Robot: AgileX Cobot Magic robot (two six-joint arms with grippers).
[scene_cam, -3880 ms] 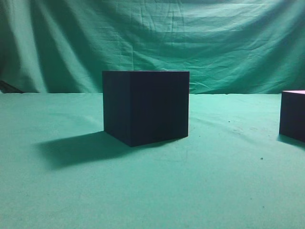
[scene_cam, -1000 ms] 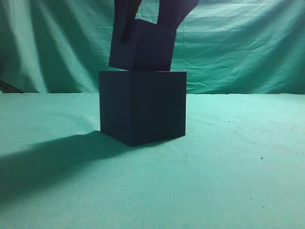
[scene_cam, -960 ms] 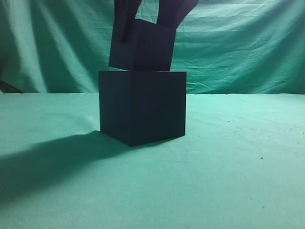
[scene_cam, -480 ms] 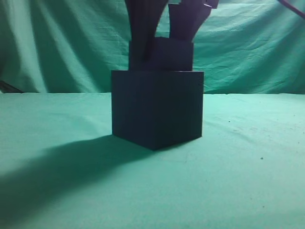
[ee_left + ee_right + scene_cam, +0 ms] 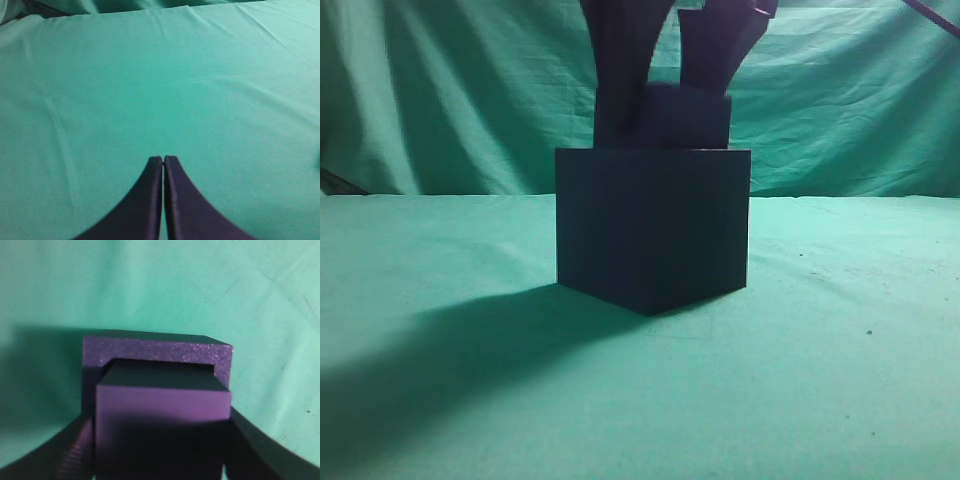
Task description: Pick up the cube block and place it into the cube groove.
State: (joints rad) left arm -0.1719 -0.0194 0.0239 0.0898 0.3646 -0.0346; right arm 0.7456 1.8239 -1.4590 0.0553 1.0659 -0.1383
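Note:
The large dark box [image 5: 650,225] stands mid-table on green cloth. The cube block [image 5: 685,118] sits upright with its lower part sunk in the cube groove in the box's top, its upper part sticking out. My right gripper [image 5: 665,115] comes down from above and is shut on the cube block, one finger on each side. In the right wrist view the cube block [image 5: 162,400] shows a purple-lit face between the fingers [image 5: 162,440], inside the box's speckled rim [image 5: 155,350]. My left gripper [image 5: 163,159] is shut and empty over bare cloth.
Green cloth covers the table [image 5: 840,380] and hangs as a backdrop [image 5: 440,90]. The arm and box cast a wide shadow [image 5: 450,350] across the left front of the table.
Earlier the cube block hung tilted above the box's top left. It now stands upright, partly sunk in the groove. The box has shifted right and slightly nearer.

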